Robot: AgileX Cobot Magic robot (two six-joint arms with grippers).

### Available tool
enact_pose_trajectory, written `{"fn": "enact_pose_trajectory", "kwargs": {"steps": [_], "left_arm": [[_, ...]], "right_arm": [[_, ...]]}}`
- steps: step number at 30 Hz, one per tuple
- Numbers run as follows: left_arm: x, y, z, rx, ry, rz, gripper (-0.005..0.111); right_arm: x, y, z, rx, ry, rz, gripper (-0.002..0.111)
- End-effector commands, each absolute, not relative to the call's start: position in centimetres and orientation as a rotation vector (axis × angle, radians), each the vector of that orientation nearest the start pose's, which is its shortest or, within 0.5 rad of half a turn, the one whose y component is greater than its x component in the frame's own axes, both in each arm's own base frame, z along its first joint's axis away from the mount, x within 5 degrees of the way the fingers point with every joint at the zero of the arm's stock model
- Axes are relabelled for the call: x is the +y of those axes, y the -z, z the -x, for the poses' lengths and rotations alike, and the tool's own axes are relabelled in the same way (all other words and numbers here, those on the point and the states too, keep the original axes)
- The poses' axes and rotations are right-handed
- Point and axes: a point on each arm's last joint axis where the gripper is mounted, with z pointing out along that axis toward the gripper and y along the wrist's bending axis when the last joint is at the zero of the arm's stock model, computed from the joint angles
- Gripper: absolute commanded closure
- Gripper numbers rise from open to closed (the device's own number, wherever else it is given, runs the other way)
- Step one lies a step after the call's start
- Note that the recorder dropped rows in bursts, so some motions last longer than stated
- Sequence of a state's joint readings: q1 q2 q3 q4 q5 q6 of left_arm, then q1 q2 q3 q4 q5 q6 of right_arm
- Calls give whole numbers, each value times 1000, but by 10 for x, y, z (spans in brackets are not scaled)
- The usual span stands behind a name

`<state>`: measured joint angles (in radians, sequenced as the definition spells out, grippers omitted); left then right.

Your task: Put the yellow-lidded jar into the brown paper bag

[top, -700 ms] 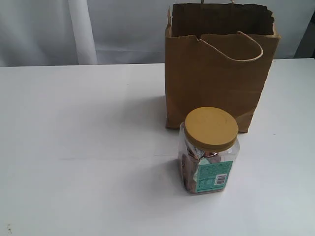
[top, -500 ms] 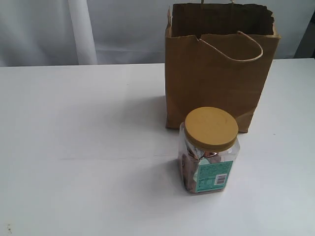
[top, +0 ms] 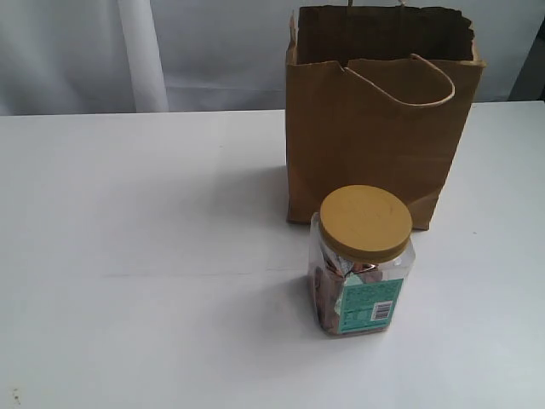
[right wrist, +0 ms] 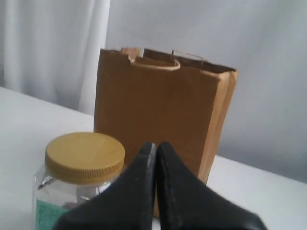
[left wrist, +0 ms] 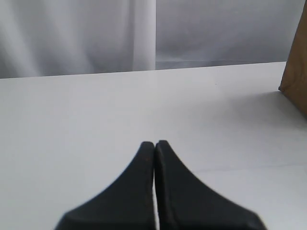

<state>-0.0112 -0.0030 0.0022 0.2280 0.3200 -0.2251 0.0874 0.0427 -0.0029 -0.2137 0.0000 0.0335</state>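
**Jar on table, both claws closed, empty**

White table (top: 128, 256), pale curtain (top: 77, 51) behind. Brown paper bag (top: 379, 145) stands upright w/ top open, upper right of ext view. Yellow-lidded jar (top: 362, 264) is upright just in front of it, lower right of centre, not in bag. Left gripper (left wrist: 154, 146): tips pressed together, holds nothing, over bare table. Right gripper (right wrist: 156, 146): tips together, empty; jar + bag ahead of it.
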Motion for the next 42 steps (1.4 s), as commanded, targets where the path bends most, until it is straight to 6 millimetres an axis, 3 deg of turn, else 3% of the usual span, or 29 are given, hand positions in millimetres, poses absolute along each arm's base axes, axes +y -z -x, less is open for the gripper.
{"fn": "enact_pose_trajectory", "kwargs": {"steps": [1, 6, 13, 19, 22, 26, 33, 42], "left_arm": [[5, -186, -54, 1786, -38, 48, 106], [5, -186, -54, 1786, -38, 48, 106], [5, -186, -54, 1786, -38, 48, 106], [5, -186, -54, 1786, -38, 48, 106], [5, -186, -54, 1786, -38, 48, 106], [5, -186, -54, 1786, -38, 48, 106], [5, -186, -54, 1786, -38, 48, 106], [5, -186, -54, 1786, -38, 48, 106]], "right_arm": [[6, -217, -59, 1443, 84, 213, 108], [7, -223, -58, 1383, 39, 178, 108], [4, -224, -58, 1413, -313, -172, 108], [7, -277, -53, 1600, -303, -142, 108], [9, -302, -60, 1754, -267, -107, 108], [11, -322, -84, 1925, -144, 45, 108], [18, -319, -128, 2213, -185, 52, 108], [30, -351, -211, 2471, -214, 135, 108]]}}
